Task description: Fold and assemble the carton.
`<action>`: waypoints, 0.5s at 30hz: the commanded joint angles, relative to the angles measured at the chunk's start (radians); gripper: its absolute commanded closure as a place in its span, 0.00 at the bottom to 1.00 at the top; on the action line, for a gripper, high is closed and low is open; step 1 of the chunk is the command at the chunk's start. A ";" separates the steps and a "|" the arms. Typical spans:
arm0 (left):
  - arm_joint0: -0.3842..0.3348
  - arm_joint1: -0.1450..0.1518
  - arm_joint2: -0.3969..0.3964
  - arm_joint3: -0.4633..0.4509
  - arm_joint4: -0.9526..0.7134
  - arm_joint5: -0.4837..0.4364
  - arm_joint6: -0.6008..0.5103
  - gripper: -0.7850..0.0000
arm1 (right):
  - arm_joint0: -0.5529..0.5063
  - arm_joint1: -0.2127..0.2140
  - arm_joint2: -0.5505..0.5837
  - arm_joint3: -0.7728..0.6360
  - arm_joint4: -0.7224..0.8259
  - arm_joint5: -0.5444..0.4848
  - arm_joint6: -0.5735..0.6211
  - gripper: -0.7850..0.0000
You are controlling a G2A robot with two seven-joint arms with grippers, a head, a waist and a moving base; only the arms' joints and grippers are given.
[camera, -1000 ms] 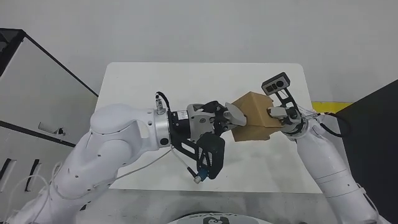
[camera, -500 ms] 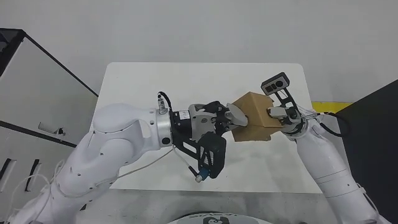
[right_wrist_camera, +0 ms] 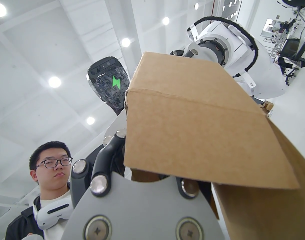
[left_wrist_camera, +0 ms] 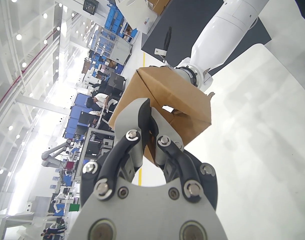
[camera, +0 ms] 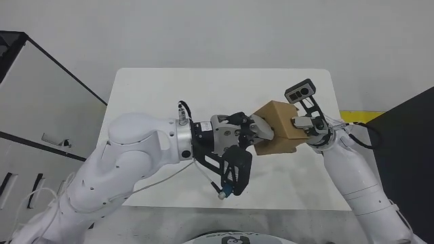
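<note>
1. My left end effector [camera: 262,130] is pressed together on the carton's left edge, pushing on the cardboard.
2. The brown carton [camera: 279,118] is tilted between both end effectors, over the right half of the white desk [camera: 203,88]. On the end facing my left arm the flaps are partly folded, with a gap showing.
3. My right end effector [camera: 304,123] is at the carton's right side. It is closed on the cardboard, pinching it.

You get no legible words or numbers. One sign: a green lightning-bolt symbol [right_wrist_camera: 115,81] lit on the black sensor head [right_wrist_camera: 103,67] just beside the carton [right_wrist_camera: 192,126] edge. Small white tag [left_wrist_camera: 159,50]: print too small to read.
</note>
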 commanded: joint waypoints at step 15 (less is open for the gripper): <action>0.026 0.003 -0.061 -0.012 -0.050 0.027 -0.009 1.00 | 0.000 0.000 0.000 0.000 0.000 0.000 0.000 1.00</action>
